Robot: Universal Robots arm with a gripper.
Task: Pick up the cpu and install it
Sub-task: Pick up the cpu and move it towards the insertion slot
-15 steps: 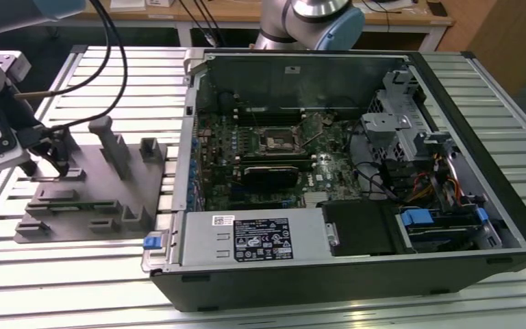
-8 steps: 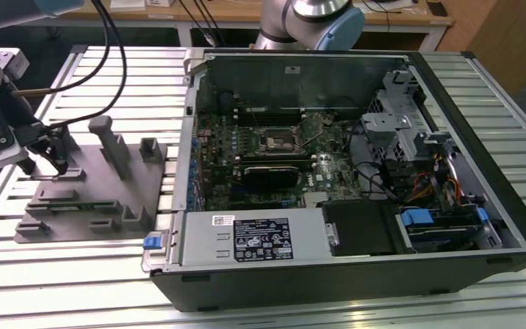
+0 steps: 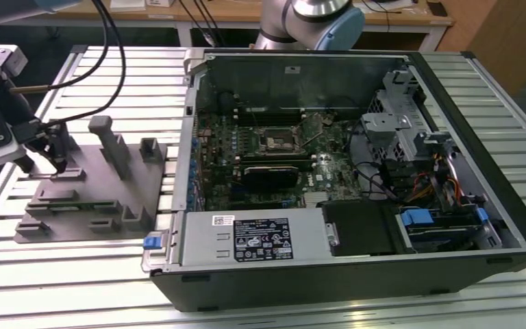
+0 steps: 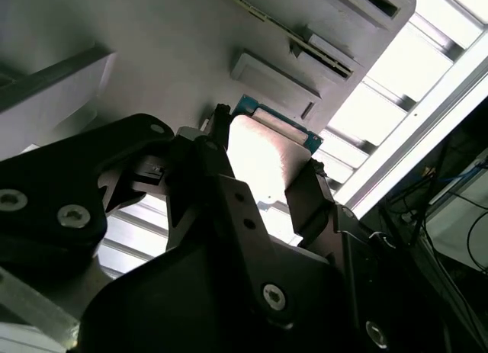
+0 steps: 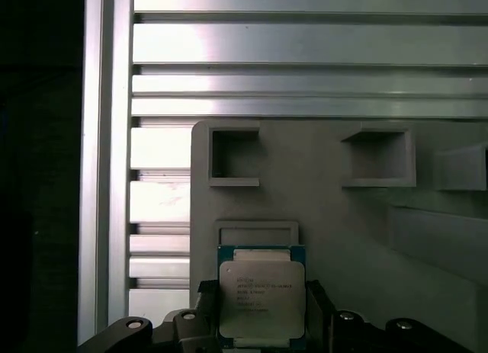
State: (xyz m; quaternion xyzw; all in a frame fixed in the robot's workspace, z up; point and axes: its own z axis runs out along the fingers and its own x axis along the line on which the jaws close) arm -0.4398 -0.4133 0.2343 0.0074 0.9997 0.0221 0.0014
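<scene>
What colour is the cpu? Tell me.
Cpu: pale silvery top, blue-green rim; best in the first wrist view.

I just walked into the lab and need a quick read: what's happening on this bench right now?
The robot arm's gripper is closed on the small flat square cpu with the silvery metal top, over the grey plastic fixture plate at the exterior view's left. The open black computer case lies beside it; the chip is not in its motherboard socket yet.
</scene>
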